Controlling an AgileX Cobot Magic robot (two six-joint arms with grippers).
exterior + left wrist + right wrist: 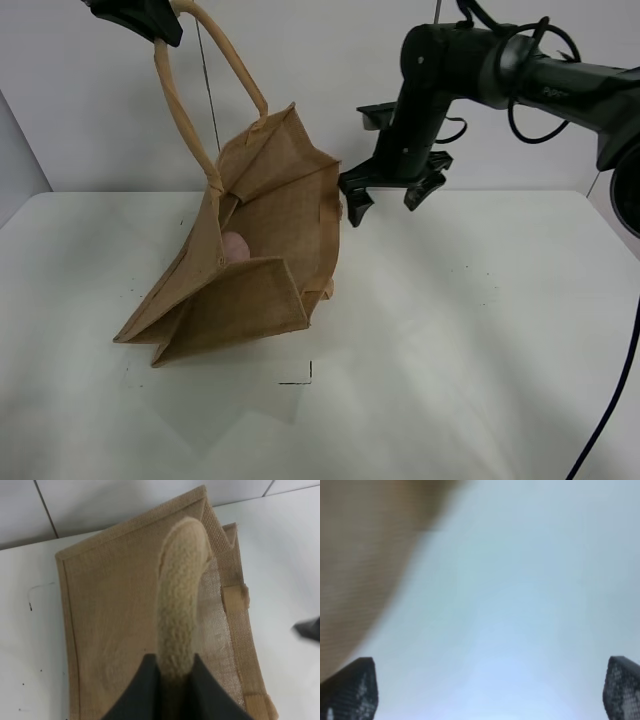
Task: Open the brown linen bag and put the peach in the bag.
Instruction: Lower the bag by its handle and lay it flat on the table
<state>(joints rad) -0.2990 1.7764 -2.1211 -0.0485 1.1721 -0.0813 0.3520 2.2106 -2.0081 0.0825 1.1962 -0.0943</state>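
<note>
High view: my left gripper (160, 22) hangs the bag (260, 280) by one handle (182, 115), mouth open, peach (234, 247) inside; right gripper (385, 195) gapes empty beside it. Left wrist: jaws pinch the soft woven handle; cloth seems limp, light, best gripped there. Right wrist: blurred; nothing between jaws.

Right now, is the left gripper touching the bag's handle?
Touching. The left wrist view shows the left gripper shut on the handle, its jaws pressing both sides.
</note>
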